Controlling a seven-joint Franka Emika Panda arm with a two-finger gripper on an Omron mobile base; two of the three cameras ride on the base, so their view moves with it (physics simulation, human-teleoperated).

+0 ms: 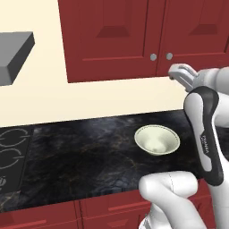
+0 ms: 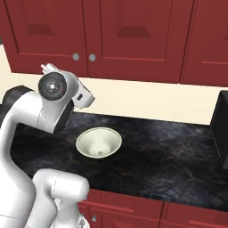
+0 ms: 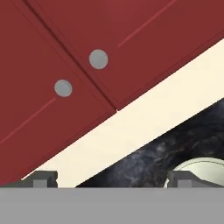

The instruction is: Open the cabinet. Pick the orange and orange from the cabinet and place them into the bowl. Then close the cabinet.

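- Two dark fingertips [image 3: 43,178] stand wide apart in the hand view, so the claw [image 3: 111,179] is spread open with nothing between its tips and nothing touching them.
- In the left base view the claw [image 1: 175,71] hangs in the air just below the cabinet's bottom edge, under the right knob and apart from it.
- Just above the claw is the cabinet [image 1: 112,36], both doors flat shut; its two knobs [image 3: 98,59] sit side by side at the seam where the doors meet.
- The hand view is rolled, so the cabinet's lower edge runs slantwise there, with the seam ending at the edge above the midpoint of the claw.
- Behind and below the claw is the cream wall [image 1: 89,98], a band between cabinet and counter.
- Well below the claw, the bowl [image 1: 157,139] stands upright on the dark counter [image 1: 80,152]; its rim [image 3: 197,168] peeks in beside one fingertip in the hand view. Its inside looks bare.
- The oranges cannot be seen behind the shut doors.
- Far to the claw's left, a grey hood [image 1: 13,53] hangs over a cooktop [image 1: 11,154] set in the counter.
- Below the counter's front edge run red drawer fronts [image 1: 103,208].
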